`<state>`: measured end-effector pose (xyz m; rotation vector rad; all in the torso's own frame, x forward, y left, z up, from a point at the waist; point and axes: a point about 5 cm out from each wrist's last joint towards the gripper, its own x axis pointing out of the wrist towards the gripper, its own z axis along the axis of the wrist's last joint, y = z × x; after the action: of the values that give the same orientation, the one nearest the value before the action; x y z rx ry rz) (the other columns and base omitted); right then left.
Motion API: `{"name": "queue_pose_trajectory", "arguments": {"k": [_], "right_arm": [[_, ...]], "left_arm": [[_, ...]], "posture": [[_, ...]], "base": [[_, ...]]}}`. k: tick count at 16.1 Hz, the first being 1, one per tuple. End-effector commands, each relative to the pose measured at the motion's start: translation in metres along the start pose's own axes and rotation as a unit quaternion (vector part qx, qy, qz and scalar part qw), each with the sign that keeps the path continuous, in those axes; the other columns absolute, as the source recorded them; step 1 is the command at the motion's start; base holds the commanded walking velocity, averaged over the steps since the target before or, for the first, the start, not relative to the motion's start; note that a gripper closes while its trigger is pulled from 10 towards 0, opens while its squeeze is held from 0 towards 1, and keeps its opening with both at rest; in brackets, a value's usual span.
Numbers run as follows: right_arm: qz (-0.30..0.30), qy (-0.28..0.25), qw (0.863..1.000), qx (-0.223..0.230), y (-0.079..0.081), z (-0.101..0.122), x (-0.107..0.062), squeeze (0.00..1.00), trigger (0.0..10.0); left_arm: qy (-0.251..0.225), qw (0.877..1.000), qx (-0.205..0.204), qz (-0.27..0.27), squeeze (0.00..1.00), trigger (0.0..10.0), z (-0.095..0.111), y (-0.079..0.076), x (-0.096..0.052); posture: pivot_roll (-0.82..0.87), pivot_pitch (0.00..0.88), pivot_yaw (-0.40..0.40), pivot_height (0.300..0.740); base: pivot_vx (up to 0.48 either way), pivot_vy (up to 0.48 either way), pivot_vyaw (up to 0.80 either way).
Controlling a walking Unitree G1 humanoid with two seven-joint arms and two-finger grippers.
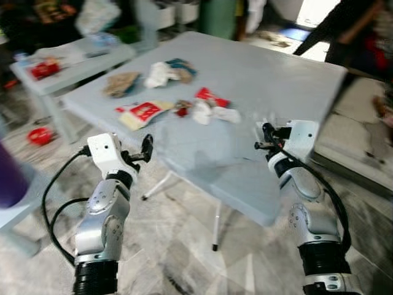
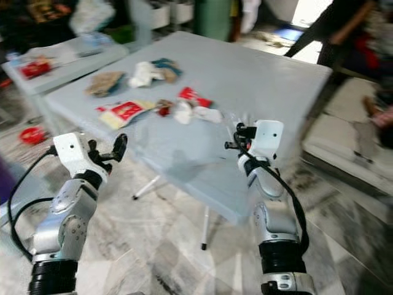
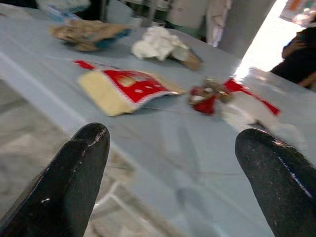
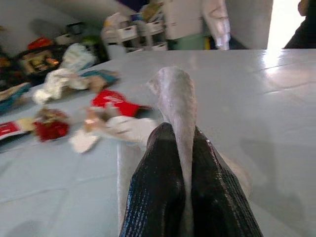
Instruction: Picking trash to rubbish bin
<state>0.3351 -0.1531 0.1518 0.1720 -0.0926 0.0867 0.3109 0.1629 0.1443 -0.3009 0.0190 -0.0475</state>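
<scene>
the right gripper [image 4: 178, 163] is clamped on a clear plastic wrapper [image 4: 177, 106] — it sticks up between the closed fingers, over the grey table [image 1: 288, 74]. the left gripper [image 1: 146, 147] hangs with fingers apart off the table's edge, a red-and-yellow packet [image 3: 123, 89] lying well beyond them.

Daylight pours in from a bright doorway [image 1: 316, 11] at the far right, blown out to white. It leaves a pale glare on the grey table [image 4: 276, 74], strongest in the right wrist view. The head views are soft throughout, with motion blur worst toward the edges and on the person [image 1: 350, 31] at the upper right. The far left corner is dim. Close up, the black fingers [image 3: 79, 182] are sharp.
</scene>
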Motion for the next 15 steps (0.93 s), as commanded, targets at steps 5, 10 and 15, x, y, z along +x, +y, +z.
{"name": "queue_pose_trajectory", "arguments": {"k": [5,10,15], "right_arm": [[0.003,-0.006,1.000,-0.002,0.0036,0.0037,0.0000,0.00,0.0],[0.001,-0.006,1.000,-0.004,0.0017,0.0050,0.0011,0.00,0.0],[0.001,-0.006,1.000,-0.004,0.0011,0.0047,0.0010,0.00,0.0]], "left_arm": [[0.003,1.000,-0.001,0.011,0.00,10.0,0.0006,0.0070,0.0039],[0.004,1.000,-0.003,0.013,0.00,10.0,-0.0007,0.0073,0.0051],[0.004,1.000,-0.002,0.013,0.00,10.0,-0.0005,0.0072,0.0067]], "posture": [[0.02,0.019,-0.001,0.740],[0.02,0.018,-0.003,0.740],[0.02,0.014,-0.002,0.740]], "base": [[0.000,0.109,0.00],[0.000,0.448,0.00],[0.000,0.480,0.00]]}}
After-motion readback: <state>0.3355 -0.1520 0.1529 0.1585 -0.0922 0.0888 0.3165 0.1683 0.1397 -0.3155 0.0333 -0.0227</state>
